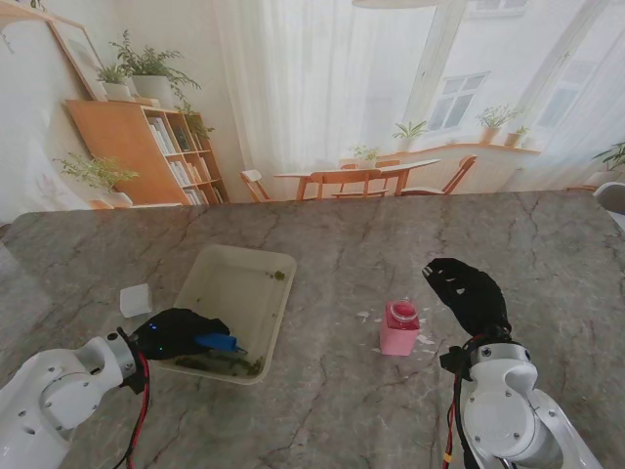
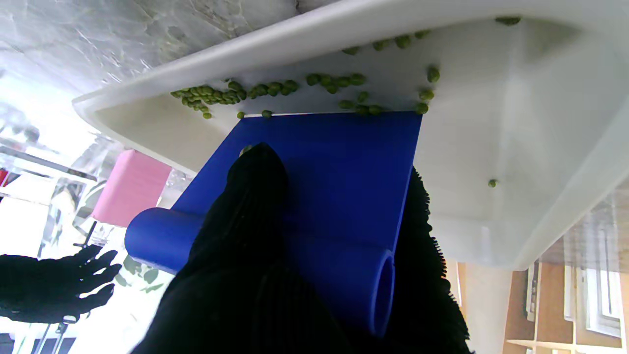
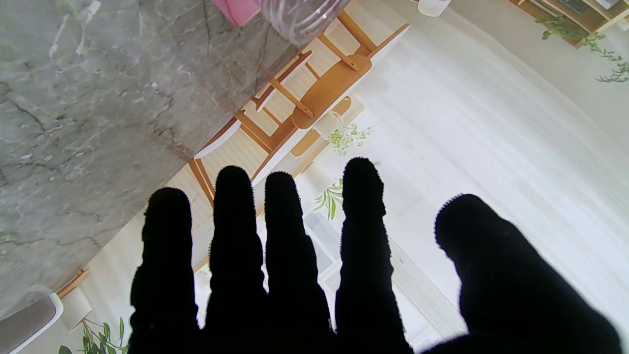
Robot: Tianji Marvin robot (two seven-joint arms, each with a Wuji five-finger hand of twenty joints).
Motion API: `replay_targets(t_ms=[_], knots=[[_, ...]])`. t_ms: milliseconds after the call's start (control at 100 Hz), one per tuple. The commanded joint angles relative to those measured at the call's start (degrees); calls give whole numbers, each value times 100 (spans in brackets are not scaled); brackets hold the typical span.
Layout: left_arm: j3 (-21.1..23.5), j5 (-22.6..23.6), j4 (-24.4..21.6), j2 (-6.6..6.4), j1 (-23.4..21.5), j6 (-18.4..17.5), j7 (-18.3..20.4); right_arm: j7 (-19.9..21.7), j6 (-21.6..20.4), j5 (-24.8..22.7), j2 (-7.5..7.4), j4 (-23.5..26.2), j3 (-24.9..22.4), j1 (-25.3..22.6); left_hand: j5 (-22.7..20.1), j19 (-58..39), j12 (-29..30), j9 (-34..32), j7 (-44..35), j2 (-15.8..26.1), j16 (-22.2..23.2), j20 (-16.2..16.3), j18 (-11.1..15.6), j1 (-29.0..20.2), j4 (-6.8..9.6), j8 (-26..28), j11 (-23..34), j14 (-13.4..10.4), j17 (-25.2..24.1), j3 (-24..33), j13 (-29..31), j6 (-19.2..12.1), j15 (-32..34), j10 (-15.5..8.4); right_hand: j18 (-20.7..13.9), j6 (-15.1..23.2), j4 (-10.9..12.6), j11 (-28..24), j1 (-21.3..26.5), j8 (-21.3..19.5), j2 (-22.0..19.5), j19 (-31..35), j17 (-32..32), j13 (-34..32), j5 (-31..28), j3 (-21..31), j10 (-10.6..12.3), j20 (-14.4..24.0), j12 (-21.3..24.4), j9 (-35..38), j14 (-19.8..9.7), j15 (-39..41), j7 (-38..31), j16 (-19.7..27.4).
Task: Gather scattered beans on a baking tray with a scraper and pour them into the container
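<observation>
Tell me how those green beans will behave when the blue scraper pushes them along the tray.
The beans look small and rounded, so they will probably roll and scatter rather than slide together. A few sit past the scraper edge and may slip around it. The tray wall should stop them.

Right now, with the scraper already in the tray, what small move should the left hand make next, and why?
Probably push the scraper onward toward the tray wall: the left hand holds it, and loose beans lie just ahead of its edge, not yet gathered in one pile.
</observation>
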State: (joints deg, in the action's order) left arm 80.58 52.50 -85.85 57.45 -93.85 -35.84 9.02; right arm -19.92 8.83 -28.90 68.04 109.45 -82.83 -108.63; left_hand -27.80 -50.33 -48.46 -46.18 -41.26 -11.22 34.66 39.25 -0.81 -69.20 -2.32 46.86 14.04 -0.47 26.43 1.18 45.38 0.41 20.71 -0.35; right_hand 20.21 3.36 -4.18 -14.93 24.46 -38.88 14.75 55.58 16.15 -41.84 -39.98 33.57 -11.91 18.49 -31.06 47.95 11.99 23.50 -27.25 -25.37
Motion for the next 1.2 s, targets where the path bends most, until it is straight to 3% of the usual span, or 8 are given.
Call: replay_targets(t_ms=[0, 830, 1190], knots=[[-46, 85, 26, 21, -180, 40, 61, 64, 1, 12, 20, 15, -3, -19, -372, -93, 45, -463, -152, 504, 9, 49, -4, -477, -403, 23, 342, -164, 90, 708, 508, -403, 117, -303, 71, 181, 95, 31, -49, -59, -89, -82, -81, -39, -135, -93, 113, 130, -75, 64, -104, -60, -40, -65], [298, 101, -714, 46, -963, 204, 213, 39, 16, 16, 27, 32, -19, -39, -483, -176, -12, -584, -161, 415, 50, 96, -35, -477, -420, 81, 336, -119, 118, 774, 563, -428, 210, -268, 70, 180, 95, 30, -46, -62, -89, -86, -85, -38, -148, -93, 119, 135, -76, 67, -101, -61, -48, -66], [403, 142, -847, 78, -1108, 274, 77, 49, 8, 18, 25, 24, -14, -34, -461, -171, -27, -561, -158, 425, 56, 101, -39, -477, -423, 94, 321, -105, 106, 789, 534, -408, 210, -272, 81, 182, 96, 33, -51, -61, -87, -86, -83, -40, -140, -93, 118, 137, -74, 65, -96, -62, -45, -66]])
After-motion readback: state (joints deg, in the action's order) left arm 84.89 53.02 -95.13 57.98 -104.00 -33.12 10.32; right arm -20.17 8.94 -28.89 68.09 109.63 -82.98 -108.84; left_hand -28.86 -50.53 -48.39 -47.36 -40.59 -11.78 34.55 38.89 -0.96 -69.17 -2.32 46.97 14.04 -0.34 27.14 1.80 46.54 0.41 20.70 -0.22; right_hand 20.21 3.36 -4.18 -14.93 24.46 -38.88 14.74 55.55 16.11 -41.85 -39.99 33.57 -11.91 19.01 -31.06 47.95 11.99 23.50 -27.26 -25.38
